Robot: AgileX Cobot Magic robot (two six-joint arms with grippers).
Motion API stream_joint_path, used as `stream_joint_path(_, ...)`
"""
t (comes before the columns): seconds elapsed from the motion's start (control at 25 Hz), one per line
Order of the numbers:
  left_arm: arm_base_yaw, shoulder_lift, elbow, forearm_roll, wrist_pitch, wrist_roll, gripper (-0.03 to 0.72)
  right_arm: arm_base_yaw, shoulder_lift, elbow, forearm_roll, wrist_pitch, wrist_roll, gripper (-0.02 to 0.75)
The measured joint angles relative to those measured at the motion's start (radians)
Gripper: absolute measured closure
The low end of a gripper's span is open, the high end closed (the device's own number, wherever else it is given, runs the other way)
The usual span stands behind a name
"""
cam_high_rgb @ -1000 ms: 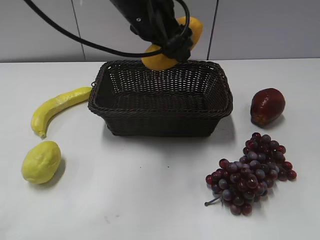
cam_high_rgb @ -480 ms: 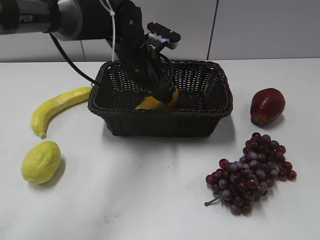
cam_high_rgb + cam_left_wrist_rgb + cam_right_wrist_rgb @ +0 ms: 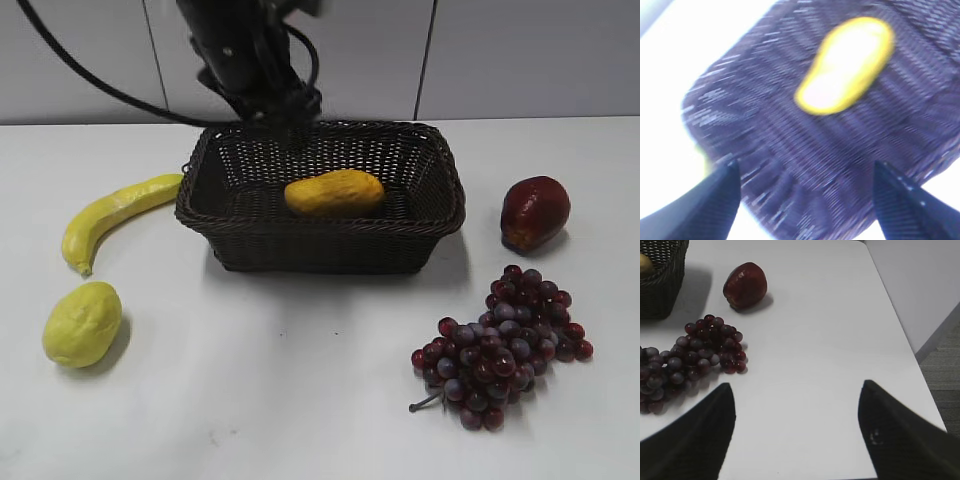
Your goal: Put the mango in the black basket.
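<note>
While the mango point(image 3: 334, 192) lies on its side inside the black basket point(image 3: 322, 232) at the counter's point(image 3: 300, 400) centre, the left gripper point(image 3: 805, 200) hangs above it, fingers point(image 3: 715, 200) apart and empty; the right gripper point(image 3: 795, 435), beyond the grapes point(image 3: 690, 357) at four o'clock, is likewise spread.

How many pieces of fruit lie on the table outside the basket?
4: banana and lemon-like fruit left of the black basket; red fruit and grapes to its right. None looks hidden.

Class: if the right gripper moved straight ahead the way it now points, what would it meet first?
Probably the bare white table: the open right gripper aims at empty tabletop, with the grapes off to its left.
</note>
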Motion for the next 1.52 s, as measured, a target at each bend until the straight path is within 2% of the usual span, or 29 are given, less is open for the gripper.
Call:
stream_joint_path(0.16,0.067,-0.109,-0.005,0.088,0.113,-0.105,0.089,0.000,0.000,0.000,0.000,0.000,0.000,0.149)
stream_joint_path(0.36,0.230,-0.191,0.011,0.103,0.179,-0.259,0.123,0.000,0.000,0.000,0.000,0.000,0.000,0.149)
stream_joint_path(0.48,0.313,-0.274,0.099,0.095,0.184,-0.293,0.132,0.000,0.000,0.000,0.000,0.000,0.000,0.149)
stream_joint_path(0.56,0.345,-0.351,0.173,0.100,0.185,-0.296,0.133,0.000,0.000,0.000,0.000,0.000,0.000,0.149)
stream_joint_path(0.8,0.376,-0.638,0.467,0.144,0.192,-0.300,0.133,0.000,0.000,0.000,0.000,0.000,0.000,0.149)
stream_joint_path(1.04,0.376,-0.966,0.758,0.128,0.195,-0.317,0.133,0.000,0.000,0.000,0.000,0.000,0.000,0.149)
stream_joint_path(1.52,0.376,-1.601,1.147,0.103,0.182,-0.319,0.133,0.000,0.000,0.000,0.000,0.000,0.000,0.149)
